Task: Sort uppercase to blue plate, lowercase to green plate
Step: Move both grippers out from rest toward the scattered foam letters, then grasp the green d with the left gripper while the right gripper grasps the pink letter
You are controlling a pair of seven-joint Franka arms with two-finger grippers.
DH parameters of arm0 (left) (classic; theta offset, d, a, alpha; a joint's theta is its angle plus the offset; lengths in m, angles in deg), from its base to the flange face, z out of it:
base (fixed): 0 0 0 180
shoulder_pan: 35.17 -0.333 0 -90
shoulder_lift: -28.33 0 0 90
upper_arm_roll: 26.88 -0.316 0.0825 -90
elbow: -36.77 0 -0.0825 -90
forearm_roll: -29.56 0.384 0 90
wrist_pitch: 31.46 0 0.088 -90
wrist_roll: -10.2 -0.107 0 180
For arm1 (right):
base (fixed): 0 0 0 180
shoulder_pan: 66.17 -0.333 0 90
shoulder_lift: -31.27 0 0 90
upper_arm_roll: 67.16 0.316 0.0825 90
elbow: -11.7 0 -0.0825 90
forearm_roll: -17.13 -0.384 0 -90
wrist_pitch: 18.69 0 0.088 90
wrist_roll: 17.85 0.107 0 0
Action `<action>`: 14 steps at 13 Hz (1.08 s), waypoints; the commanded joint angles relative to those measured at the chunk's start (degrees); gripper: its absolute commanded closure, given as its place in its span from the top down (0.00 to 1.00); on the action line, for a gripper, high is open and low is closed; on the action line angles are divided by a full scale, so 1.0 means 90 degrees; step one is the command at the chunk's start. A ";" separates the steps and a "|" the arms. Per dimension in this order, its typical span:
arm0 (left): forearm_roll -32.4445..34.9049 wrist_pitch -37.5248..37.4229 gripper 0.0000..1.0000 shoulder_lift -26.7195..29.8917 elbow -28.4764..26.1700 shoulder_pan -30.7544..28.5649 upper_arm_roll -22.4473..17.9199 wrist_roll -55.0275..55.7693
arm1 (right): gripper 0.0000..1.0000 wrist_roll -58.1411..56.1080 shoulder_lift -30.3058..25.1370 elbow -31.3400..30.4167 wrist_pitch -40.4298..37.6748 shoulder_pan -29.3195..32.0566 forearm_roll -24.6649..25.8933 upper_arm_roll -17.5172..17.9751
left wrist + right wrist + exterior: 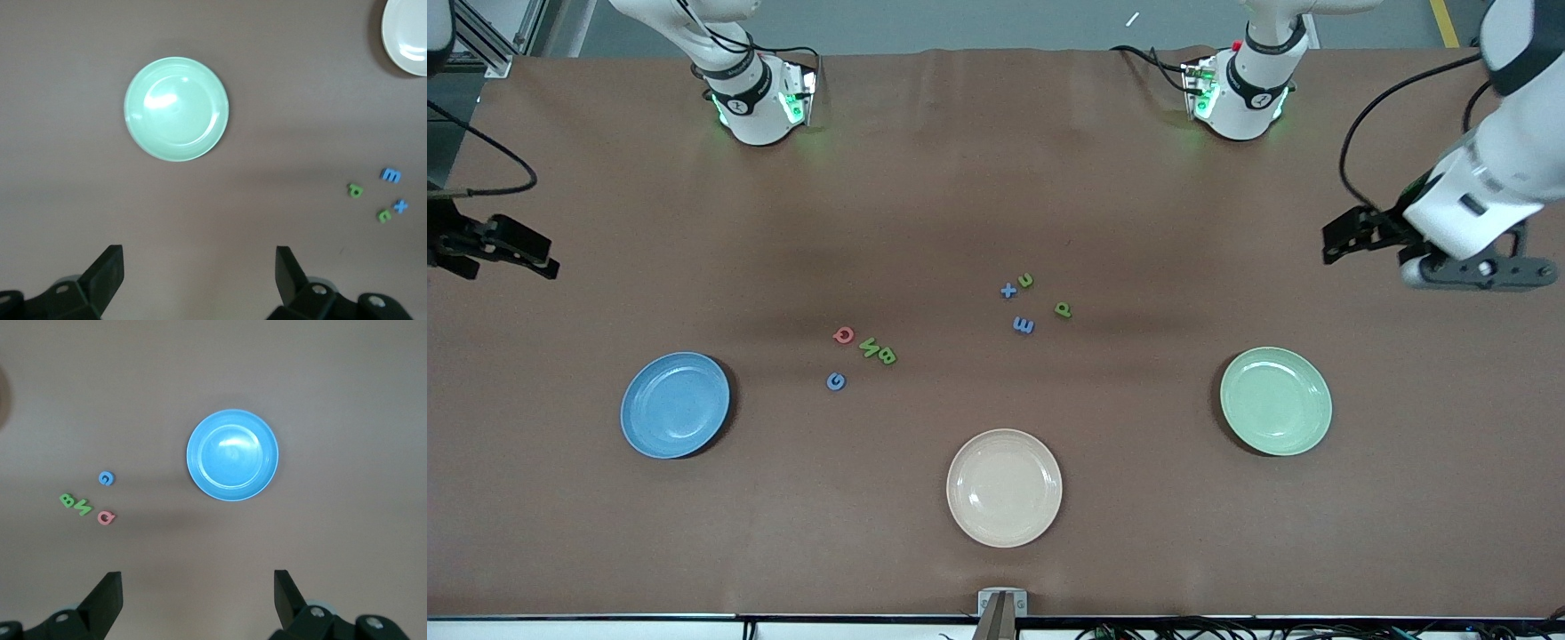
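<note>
brown desk is carrying everything: uppercase near the blue plate, lowercase nearer the green plate, both plates sitting bare. left gripper is hanging jaws wide above the green plate's end. right gripper is hanging jaws wide above the blue plate's end. sorting is looking unstarted; next, i'd guess, a descent onto one letter.

Light fell evenly from overhead across the brown table, bright without harshness. Soft dark bands of shadow lay across the middle of the front view. Pale glare sat on the green plate and blue plate. The wrist views looked slightly hazy, the letters soft-edged; the front view stayed sharper.
</note>
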 commanded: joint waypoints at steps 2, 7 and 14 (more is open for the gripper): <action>-0.0013 0.1092 1.00 -0.0476 -0.0628 0.0359 0.0434 0.1325 | 1.00 0.0003 0.0481 0.0122 0.0018 -0.0111 -0.0172 0.0066; 0.0104 0.2254 1.00 -0.1413 -0.0843 0.1286 0.0513 0.4359 | 1.00 0.0740 0.1116 0.0063 -0.0002 -0.0823 -0.0133 0.0056; 0.0299 0.3515 0.99 -0.2284 -0.1028 0.2342 0.0504 0.9175 | 1.00 0.2542 0.2025 -0.0598 0.1684 -0.1526 -0.0874 0.0066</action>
